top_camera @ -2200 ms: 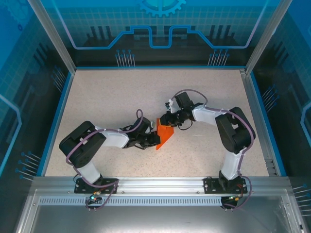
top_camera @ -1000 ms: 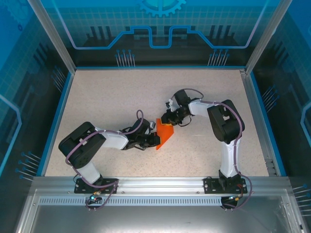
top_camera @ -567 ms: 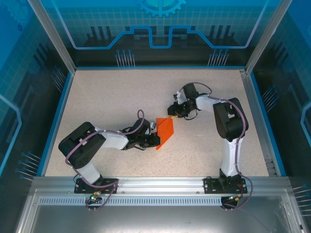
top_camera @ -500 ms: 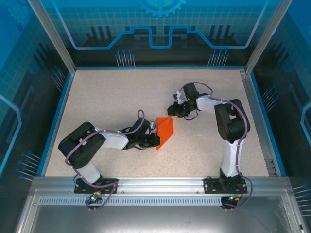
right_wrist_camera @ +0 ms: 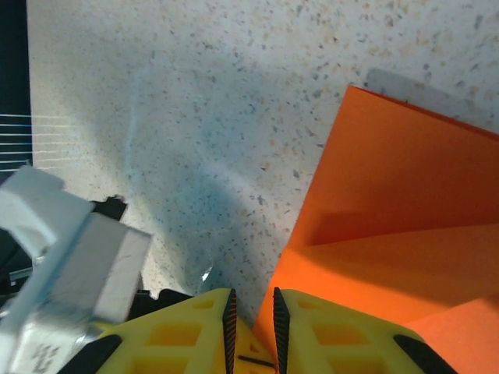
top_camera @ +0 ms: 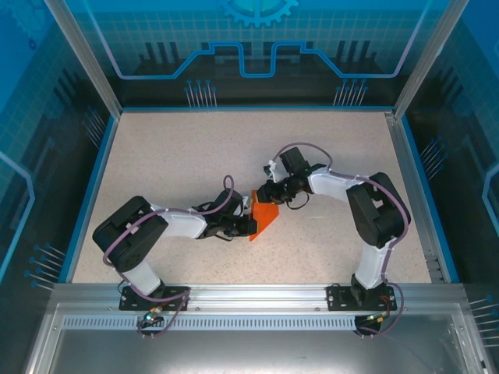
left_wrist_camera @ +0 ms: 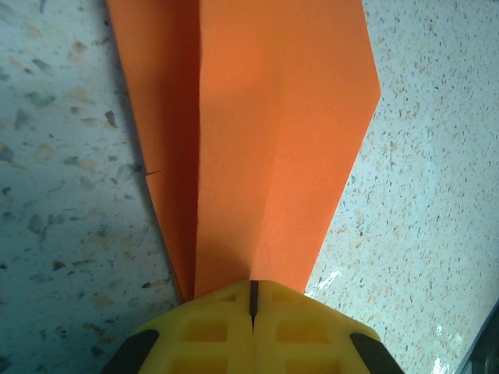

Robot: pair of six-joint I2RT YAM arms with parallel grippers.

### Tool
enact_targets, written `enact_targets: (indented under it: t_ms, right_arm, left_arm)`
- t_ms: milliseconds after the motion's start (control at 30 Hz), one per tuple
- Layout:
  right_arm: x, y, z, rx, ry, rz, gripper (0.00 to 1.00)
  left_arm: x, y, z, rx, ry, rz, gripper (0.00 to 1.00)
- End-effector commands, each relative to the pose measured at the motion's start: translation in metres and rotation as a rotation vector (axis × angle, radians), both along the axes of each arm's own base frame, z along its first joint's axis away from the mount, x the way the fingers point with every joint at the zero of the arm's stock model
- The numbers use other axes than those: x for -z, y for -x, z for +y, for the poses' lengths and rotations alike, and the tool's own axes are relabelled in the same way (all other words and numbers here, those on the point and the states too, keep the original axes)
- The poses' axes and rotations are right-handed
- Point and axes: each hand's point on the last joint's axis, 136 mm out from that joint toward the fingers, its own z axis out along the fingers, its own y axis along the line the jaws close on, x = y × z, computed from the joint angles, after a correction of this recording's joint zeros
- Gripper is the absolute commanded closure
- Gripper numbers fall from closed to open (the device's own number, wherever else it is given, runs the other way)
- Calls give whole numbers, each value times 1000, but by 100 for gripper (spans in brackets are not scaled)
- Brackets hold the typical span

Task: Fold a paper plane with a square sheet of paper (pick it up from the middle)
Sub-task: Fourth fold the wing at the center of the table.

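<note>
The square sheet of paper [top_camera: 265,217] is bright orange and folded into a pointed shape with a centre crease. It lies at the middle of the table. My left gripper [top_camera: 249,225] is shut on its near-left end. In the left wrist view the yellow jaws [left_wrist_camera: 251,285] meet on the crease and the paper [left_wrist_camera: 265,140] fans away from them. My right gripper [top_camera: 264,196] is low at the paper's far edge. In the right wrist view its jaws [right_wrist_camera: 251,302] stand a narrow slit apart, with the paper's [right_wrist_camera: 405,210] edge running down beside the right pad [right_wrist_camera: 279,312].
The speckled table [top_camera: 171,156] has a blue rim and aluminium posts at its sides. A white and black part of the left arm [right_wrist_camera: 66,257] sits close to the right gripper's left side. The two arms meet over the paper.
The right gripper had drawn back to the right, off the paper's far corner. It has come back to that edge. The left gripper has held its grip and place.
</note>
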Motion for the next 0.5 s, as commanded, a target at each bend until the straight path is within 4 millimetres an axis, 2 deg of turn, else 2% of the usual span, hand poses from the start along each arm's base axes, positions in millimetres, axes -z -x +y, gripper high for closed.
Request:
enact_targets:
  t_ms: [0,133,267,467]
  right_arm:
    - [23,-6,-4,36,31,18,78]
    - [40,-14,-8,54,9,40,79]
    - [62,-27,-24,90,92,52,79]
    - [64,-53,-41,138,168,20,79]
  left_arm:
    - [68,72,71,15,-335,273,100]
    - [72,75,75,12,-348,281,100]
    - [73,77,75,13,-342,288,100]
    - [77,83,81,12,-357,300,100]
